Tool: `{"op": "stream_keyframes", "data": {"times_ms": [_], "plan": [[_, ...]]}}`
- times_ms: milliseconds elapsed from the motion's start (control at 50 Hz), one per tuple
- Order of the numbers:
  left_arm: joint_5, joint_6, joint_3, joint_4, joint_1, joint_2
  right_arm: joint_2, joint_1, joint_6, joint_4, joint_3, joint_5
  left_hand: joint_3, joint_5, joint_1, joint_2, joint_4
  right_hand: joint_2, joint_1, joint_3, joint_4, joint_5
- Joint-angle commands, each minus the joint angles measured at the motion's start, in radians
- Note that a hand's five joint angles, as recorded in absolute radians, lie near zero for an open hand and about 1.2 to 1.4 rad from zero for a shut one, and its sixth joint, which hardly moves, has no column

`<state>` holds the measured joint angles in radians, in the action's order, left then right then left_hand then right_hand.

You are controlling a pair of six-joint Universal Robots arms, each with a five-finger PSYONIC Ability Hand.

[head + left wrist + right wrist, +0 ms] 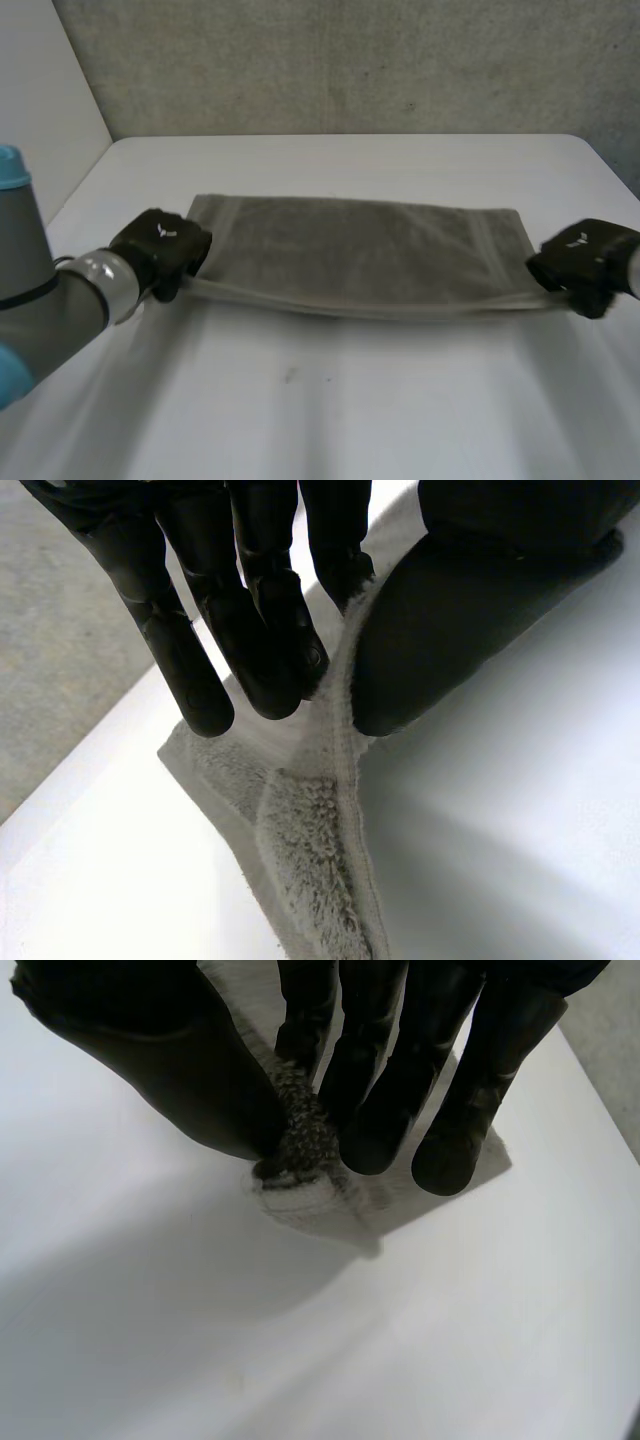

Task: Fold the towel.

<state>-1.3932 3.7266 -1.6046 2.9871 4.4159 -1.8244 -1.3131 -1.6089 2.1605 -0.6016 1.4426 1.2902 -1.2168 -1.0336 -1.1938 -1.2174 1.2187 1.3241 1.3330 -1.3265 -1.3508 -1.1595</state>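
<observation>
Pinching the towel [360, 250] at its near corners are left hand [162, 246] and right hand [585, 262].

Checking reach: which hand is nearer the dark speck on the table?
Left. The left hand pinches the towel's near-left corner, diagonally beyond the speck; the right hand pinches the near-right corner, much farther off.

Head camera looks down from behind; 2 wrist cameras hug the towel [360, 250].

Seemingly a lab: white table [330, 400] against bare concrete wall [350, 60].
</observation>
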Motion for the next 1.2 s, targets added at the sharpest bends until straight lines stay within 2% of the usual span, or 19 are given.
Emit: {"op": "stream_keyframes", "data": {"times_ms": [20, 120, 200, 340, 380, 400, 440, 500, 600, 820, 920, 1060, 1080, 1100, 1120, 1140, 1200], "plan": [[-0.006, 0.133, -0.113, -0.097, -0.020, 0.111, -0.126, 0.098, -0.071, -0.020, 0.110, -0.011, -0.180, -0.188, -0.202, -0.179, 0.178, 0.072, 0.063, -0.070, -0.045, -0.062], [-0.007, 0.145, -0.140, -0.102, -0.075, 0.116, -0.132, 0.103, -0.071, -0.012, 0.130, -0.017, -0.180, -0.188, -0.202, -0.179, 0.178, 0.072, 0.063, -0.070, -0.045, -0.062], [-0.004, 0.148, -0.118, -0.094, -0.081, 0.071, -0.109, 0.099, -0.071, 0.002, 0.125, -0.028, -0.180, -0.188, -0.202, -0.179, 0.178, 0.072, 0.063, -0.070, -0.045, -0.062], [-0.012, 0.151, 0.025, -0.010, -0.087, -0.090, 0.041, 0.092, -0.042, 0.126, 0.052, -0.035, -0.180, -0.188, -0.202, -0.179, 0.178, 0.072, 0.063, -0.070, -0.045, -0.062], [-0.021, 0.173, 0.139, 0.050, -0.090, -0.189, 0.133, 0.077, 0.019, 0.183, -0.011, -0.032, -0.180, -0.188, -0.202, -0.179, 0.178, 0.072, 0.063, -0.070, -0.045, -0.062], [-0.021, 0.173, 0.140, 0.050, -0.090, -0.190, 0.133, 0.076, 0.019, 0.183, -0.011, -0.032, -0.180, -0.188, -0.202, -0.179, 0.178, 0.072, 0.063, -0.070, -0.045, -0.062], [-0.029, 0.206, 0.274, 0.094, -0.092, -0.300, 0.233, 0.020, 0.100, 0.229, -0.109, -0.031, -0.180, -0.188, -0.202, -0.179, 0.178, 0.072, 0.063, -0.070, -0.045, -0.062], [-0.033, 0.220, 0.348, 0.107, -0.092, -0.355, 0.276, -0.005, 0.140, 0.247, -0.159, -0.028, -0.180, -0.188, -0.202, -0.179, 0.178, 0.072, 0.063, -0.070, -0.045, -0.062], [-0.059, 0.237, 0.634, 0.121, -0.095, -0.571, 0.435, -0.049, 0.268, 0.348, -0.341, 0.018, -0.180, -0.188, -0.202, -0.179, 0.178, 0.072, 0.063, -0.070, -0.045, -0.062], [-0.081, 0.265, 1.027, 0.082, -0.095, -0.860, 0.656, -0.128, 0.277, 0.474, -0.623, 0.173, -0.180, -0.188, -0.202, -0.179, 0.178, 0.072, 0.063, -0.070, -0.045, -0.062], [-0.084, 0.280, 1.104, 0.075, -0.096, -0.920, 0.733, -0.143, 0.272, 0.456, -0.727, 0.193, -0.180, -0.188, -0.202, -0.179, 0.178, 0.072, 0.063, -0.070, -0.045, -0.062], [-0.084, 0.282, 1.121, 0.078, -0.098, -0.951, 0.769, -0.144, 0.246, 0.425, -0.784, 0.215, -0.180, -0.188, -0.202, -0.179, 0.178, 0.072, 0.063, -0.070, -0.045, -0.062], [-0.086, 0.282, 1.120, 0.079, -0.098, -0.952, 0.770, -0.146, 0.237, 0.425, -0.791, 0.230, 0.038, 0.029, 0.015, 0.039, -0.040, -0.726, -0.735, 0.729, 0.753, 0.736], [-0.086, 0.282, 1.120, 0.079, -0.098, -0.952, 0.770, -0.146, 0.237, 0.425, -0.791, 0.230, 0.040, 0.032, 0.017, 0.041, -0.042, -0.734, -0.743, 0.737, 0.761, 0.744], [-0.087, 0.280, 1.120, 0.081, -0.099, -0.952, 0.772, -0.148, 0.226, 0.424, -0.798, 0.245, 0.735, 0.726, 0.712, 0.736, -0.737, -1.150, -1.158, 1.152, 1.176, 1.159], [-0.087, 0.280, 1.118, 0.081, -0.104, -0.951, 0.767, -0.151, 0.219, 0.427, -0.806, 0.263, 1.033, 1.024, 1.010, 1.033, -1.034, -1.150, -1.158, 1.152, 1.176, 1.159], [-0.087, 0.279, 1.121, 0.085, -0.122, -0.937, 0.740, -0.152, 0.231, 0.425, -0.815, 0.264, 1.042, 1.034, 1.019, 1.043, -1.044, -1.150, -1.158, 1.152, 1.176, 1.159]]}}
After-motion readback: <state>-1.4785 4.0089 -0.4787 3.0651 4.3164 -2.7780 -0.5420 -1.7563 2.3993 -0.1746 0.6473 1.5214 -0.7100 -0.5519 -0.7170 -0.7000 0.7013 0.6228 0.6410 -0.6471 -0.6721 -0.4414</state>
